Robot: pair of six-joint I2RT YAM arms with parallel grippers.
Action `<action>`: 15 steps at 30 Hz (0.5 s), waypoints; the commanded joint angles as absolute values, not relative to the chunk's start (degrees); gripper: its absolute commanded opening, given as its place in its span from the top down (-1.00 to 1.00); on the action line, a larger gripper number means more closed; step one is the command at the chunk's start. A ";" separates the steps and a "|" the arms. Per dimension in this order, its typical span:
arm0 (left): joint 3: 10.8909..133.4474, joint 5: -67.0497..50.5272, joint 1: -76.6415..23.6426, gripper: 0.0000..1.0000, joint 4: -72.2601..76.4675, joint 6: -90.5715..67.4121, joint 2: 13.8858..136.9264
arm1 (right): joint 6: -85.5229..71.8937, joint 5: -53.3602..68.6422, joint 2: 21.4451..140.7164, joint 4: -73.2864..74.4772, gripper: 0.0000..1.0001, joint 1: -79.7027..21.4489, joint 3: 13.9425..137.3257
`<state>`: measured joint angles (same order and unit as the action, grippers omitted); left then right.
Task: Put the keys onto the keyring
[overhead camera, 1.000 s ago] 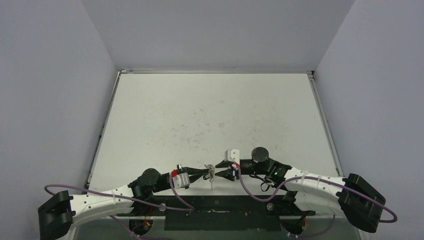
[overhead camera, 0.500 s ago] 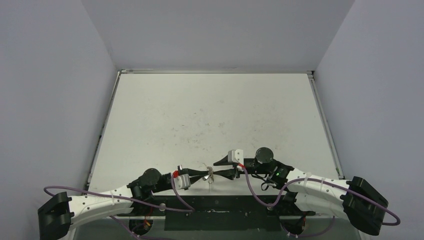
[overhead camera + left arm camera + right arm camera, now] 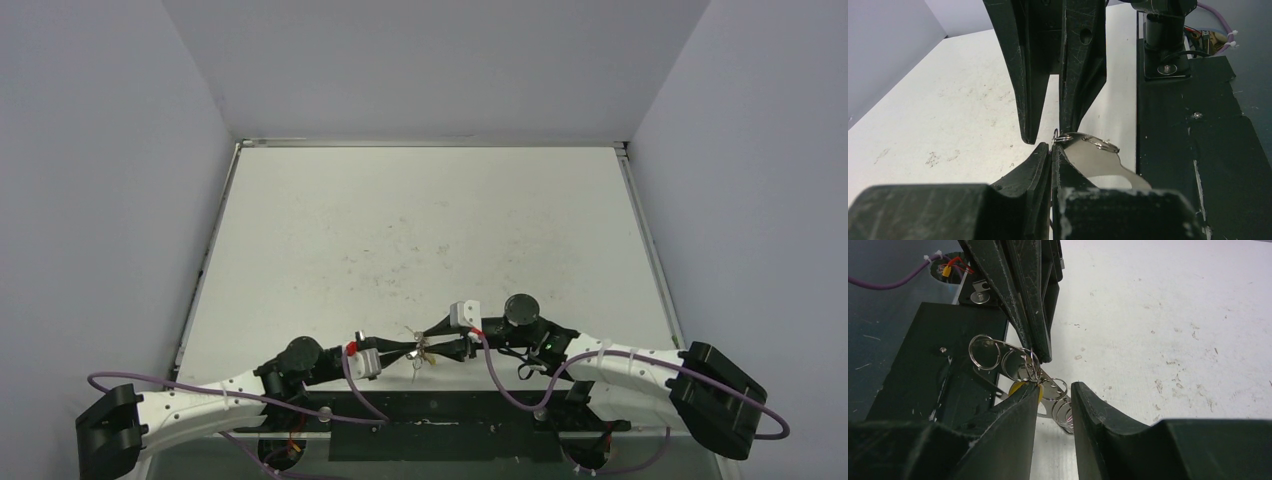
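Keyring: held up off the table, just beyond the far edge of the black base plate, between the tips of the two grippers.
Keyring axis: the flat silver strip and its row of small rings run in one line. In the right wrist view one end hangs over the base plate's edge and the other points away from the plate, out over the white table. The strip is tilted, not level.
Keyring from the left wrist: the strip slants from the fingertips down toward the base plate, broad face up, with a small ring lying on it.
Yellow tag: peeps out under the rings, right against the right gripper's finger on the base-plate side. Only a sliver shows, so which way it points cannot be told.
Keys: the blades cannot be told apart from the rings in any view.
Left gripper: jaws pressed fully together, nipping the keyring at a small ring at its end. It reaches in along the base plate's far edge.
Right gripper: jaws partly apart, tip to tip with the left gripper beyond the base plate. A small ring sits in the gap, and whether either pad presses on it cannot be told.
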<state>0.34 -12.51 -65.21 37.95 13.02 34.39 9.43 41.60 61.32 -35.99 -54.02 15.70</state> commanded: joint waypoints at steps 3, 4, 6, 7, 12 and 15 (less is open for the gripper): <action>-2.15 -13.38 -65.48 1.00 42.08 13.71 33.82 | 10.68 44.53 59.14 -39.20 0.37 -54.41 16.94; -2.18 -13.44 -65.48 1.00 42.10 13.67 33.84 | 10.52 44.74 59.41 -39.69 0.37 -54.45 16.96; -2.11 -13.45 -65.48 1.00 42.35 13.61 33.84 | 10.08 45.11 60.18 -40.73 0.38 -54.57 17.13; -2.15 -13.50 -65.48 1.00 42.44 13.62 33.80 | 9.92 45.21 60.67 -41.29 0.39 -54.68 17.21; -2.19 -13.40 -65.48 1.00 42.54 13.51 33.84 | 8.28 46.49 63.44 -45.05 0.55 -55.08 17.72; -2.17 -13.28 -65.48 1.00 42.23 13.44 34.08 | 7.35 46.69 64.22 -46.96 0.65 -55.28 17.86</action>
